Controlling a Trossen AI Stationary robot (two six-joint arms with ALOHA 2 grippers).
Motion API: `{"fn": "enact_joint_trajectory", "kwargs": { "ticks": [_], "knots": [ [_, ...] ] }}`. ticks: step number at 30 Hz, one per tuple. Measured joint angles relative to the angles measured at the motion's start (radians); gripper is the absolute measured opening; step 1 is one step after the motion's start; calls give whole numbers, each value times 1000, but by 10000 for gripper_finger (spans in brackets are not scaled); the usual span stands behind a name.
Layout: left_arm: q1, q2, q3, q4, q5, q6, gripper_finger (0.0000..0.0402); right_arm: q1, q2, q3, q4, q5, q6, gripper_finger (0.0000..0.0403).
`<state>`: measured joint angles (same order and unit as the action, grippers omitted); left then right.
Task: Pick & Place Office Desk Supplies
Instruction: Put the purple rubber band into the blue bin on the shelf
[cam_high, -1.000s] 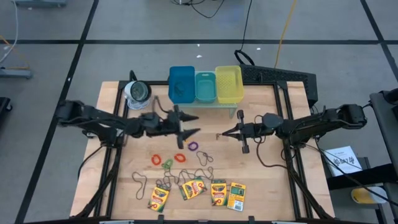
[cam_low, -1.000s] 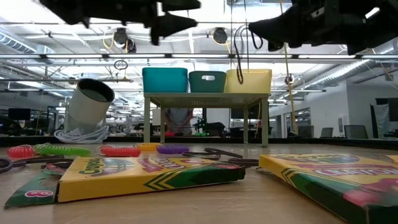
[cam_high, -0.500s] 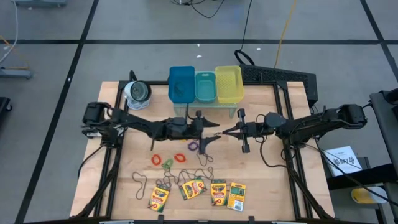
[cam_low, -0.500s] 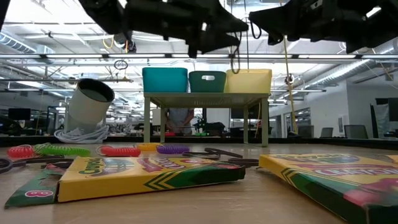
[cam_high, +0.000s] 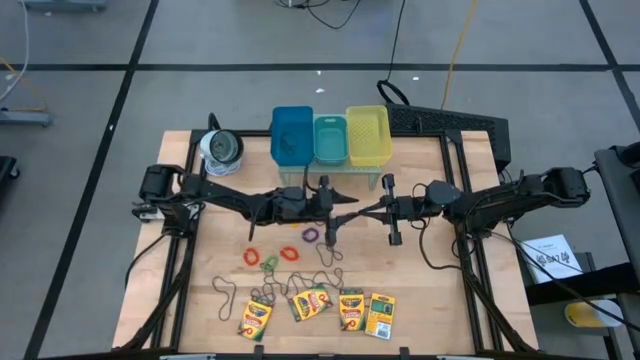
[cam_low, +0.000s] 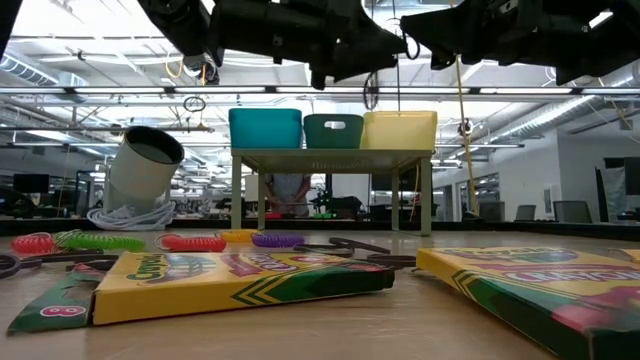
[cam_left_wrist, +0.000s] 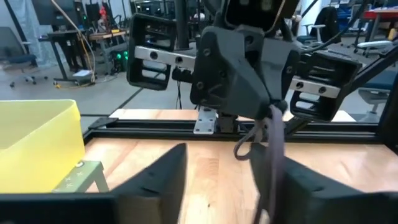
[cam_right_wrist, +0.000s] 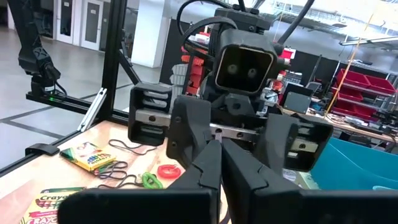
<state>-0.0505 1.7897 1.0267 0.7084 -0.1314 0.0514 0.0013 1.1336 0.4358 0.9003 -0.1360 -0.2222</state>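
Observation:
My right gripper (cam_high: 362, 211) is shut over the table's middle, and a thin brownish wiry loop (cam_left_wrist: 271, 149) hangs from its tips; in the low view the loop (cam_low: 371, 95) dangles high above the table. My left gripper (cam_high: 345, 208) faces it, open. Its near finger is right at the hanging loop and my right gripper's tips, and its far finger stands clear. On the near part of the table lie several crayon boxes (cam_high: 351, 310), red (cam_high: 251, 257), green (cam_high: 269, 263), orange (cam_high: 290, 253) and purple (cam_high: 310, 235) ring bands, and more wiry loops (cam_high: 328, 255). My right gripper pinches the wiry loop's upper end (cam_left_wrist: 268, 122) between its two shut fingertips. The fingers come about level from the table's right side. The loop hangs slack below them, clear of the table.
Blue (cam_high: 292, 135), teal (cam_high: 330, 140) and yellow (cam_high: 367, 135) bins stand on a small raised stand at the table's far edge. A round silvery-white roll (cam_high: 220, 150) leans at the far left. Black frame rails run along the table's left and right sides.
My left gripper has gone toward the table's right edge and slightly down, up to my right gripper, so that its near finger is now right at the hanging loop. My right gripper has kept still with the loop.

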Motion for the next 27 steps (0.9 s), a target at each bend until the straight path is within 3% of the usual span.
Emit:
{"fn": "enact_joint_trajectory", "kwargs": {
  "ticks": [9, 16, 22, 27],
  "knots": [
    [5, -3, 0, -3, 1, 6, 13, 0, 0, 0, -15, 2, 0, 0],
    [10, -24, 0, 0, 4, 6, 13, 0, -1, 0, -27, 7, 34, 18],
    [18, -84, 0, -80, 3, -9, 10, 0, -53, 0, -80, 19, 38, 102],
    [31, -166, 0, -186, -3, -26, 4, 0, -131, 1, -197, 120, 53, 167]
  ]
}}
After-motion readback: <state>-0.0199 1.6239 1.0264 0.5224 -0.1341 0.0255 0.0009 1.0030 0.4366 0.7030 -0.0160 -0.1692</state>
